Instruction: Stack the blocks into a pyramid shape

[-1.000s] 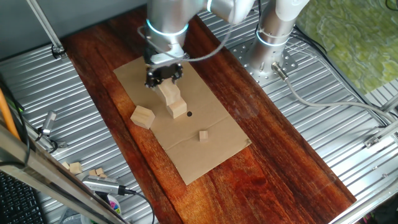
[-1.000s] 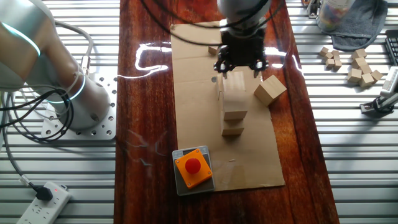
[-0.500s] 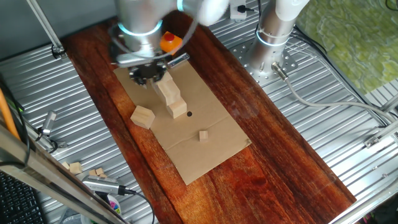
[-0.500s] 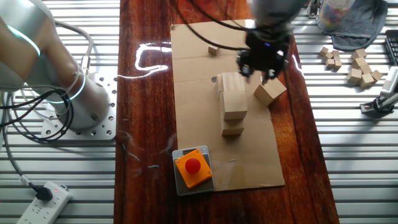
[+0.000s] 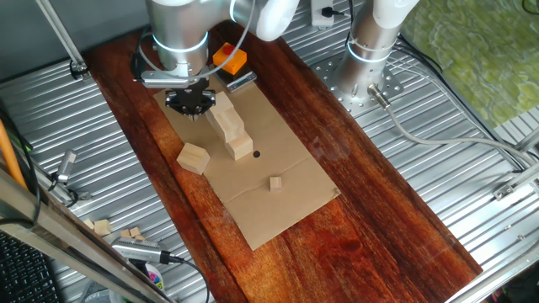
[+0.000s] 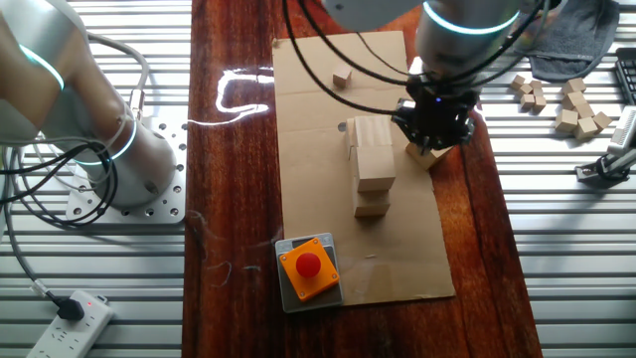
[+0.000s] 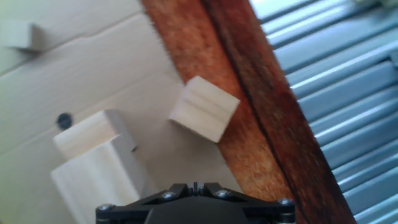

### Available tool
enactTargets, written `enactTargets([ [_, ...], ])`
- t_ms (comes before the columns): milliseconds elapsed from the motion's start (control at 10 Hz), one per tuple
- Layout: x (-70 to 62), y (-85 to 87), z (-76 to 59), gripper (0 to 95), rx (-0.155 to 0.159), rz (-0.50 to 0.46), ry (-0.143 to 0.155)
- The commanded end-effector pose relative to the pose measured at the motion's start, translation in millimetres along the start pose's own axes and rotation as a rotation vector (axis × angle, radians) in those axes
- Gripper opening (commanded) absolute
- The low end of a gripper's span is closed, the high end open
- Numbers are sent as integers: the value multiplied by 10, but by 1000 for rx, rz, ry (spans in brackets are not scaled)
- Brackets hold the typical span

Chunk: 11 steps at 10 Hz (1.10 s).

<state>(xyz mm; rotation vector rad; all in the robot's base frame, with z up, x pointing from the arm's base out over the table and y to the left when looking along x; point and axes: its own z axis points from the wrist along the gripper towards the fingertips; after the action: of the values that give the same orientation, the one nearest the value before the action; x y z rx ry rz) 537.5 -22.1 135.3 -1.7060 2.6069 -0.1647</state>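
Note:
A cluster of pale wooden blocks (image 5: pixel 231 130) stands stacked on the cardboard, seen as a tall pile (image 6: pixel 373 159) with a lower block (image 6: pixel 371 206) at its foot. One loose block (image 5: pixel 193 157) lies apart near the cardboard's edge; in the hand view this block (image 7: pixel 205 109) sits right of the pile (image 7: pixel 102 158). My gripper (image 6: pixel 434 127) hovers beside the pile and is closed with nothing held. The gripper (image 5: pixel 187 103) is apart from the pile. Its fingers show at the bottom of the hand view.
The cardboard sheet (image 5: pixel 278 202) lies on a dark wooden board. A tiny wooden cube (image 6: pixel 343 78) rests near one end. An orange block with a red button (image 6: pixel 308 267) sits at the other end. Spare blocks (image 6: pixel 571 99) lie on the metal table.
My gripper has left the top of the pile and moved sideways until it is beside the pile. The pile stays standing where it was.

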Motion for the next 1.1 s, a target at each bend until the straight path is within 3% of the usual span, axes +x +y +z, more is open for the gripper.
enactTargets([
  [100,-10,26,-22,0,10,7,1],
  [300,-53,53,-34,0,-5,-8,9],
  [400,-87,88,-73,0,-62,9,34],
  [600,-87,88,-73,0,-122,41,55],
  [800,-87,88,-73,0,-135,35,95],
  [900,-87,88,-73,0,-138,38,100],
  [1100,-87,88,-73,0,-164,70,68],
])
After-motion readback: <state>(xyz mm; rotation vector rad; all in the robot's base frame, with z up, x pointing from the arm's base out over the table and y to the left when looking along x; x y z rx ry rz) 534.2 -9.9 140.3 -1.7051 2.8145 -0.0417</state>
